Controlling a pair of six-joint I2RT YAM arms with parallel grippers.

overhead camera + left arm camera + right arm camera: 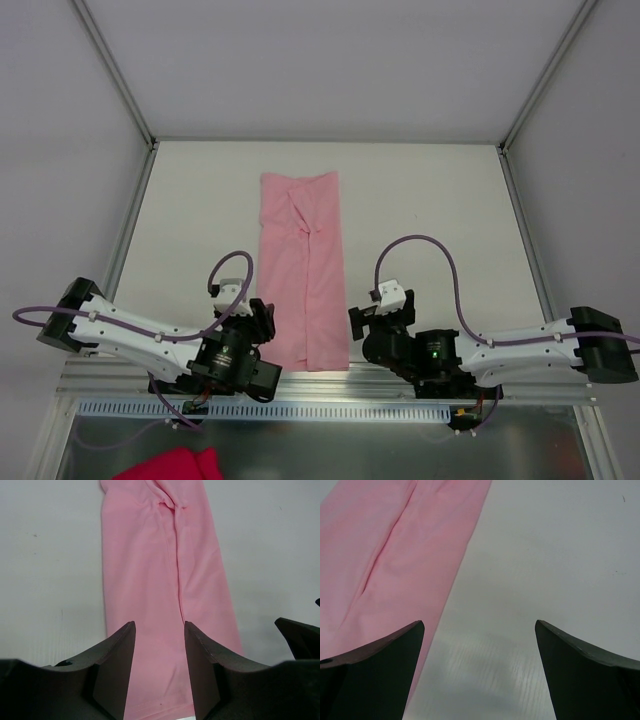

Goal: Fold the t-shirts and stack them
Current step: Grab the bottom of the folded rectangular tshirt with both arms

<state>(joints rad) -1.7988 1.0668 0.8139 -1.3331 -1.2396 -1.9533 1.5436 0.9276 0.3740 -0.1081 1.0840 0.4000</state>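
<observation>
A pale pink t-shirt (pixel 305 265) lies flat on the white table (pixel 440 200), folded into a long narrow strip running from far to near, with a crease down its middle. My left gripper (pixel 262 322) sits at the strip's near left edge. In the left wrist view its fingers (pixel 159 624) stand partly open above the t-shirt (pixel 160 575) near its hem, with nothing clamped. My right gripper (pixel 362 322) is just right of the strip's near right corner. Its jaws (pixel 479 623) are wide open over bare table, and the t-shirt (pixel 395 545) lies to their left.
A deep magenta cloth (pixel 170 465) lies below the table's front edge at bottom left. A metal rail (pixel 320 382) runs along the near edge between the arm bases. Frame posts and pale walls bound the table on the left, right and back.
</observation>
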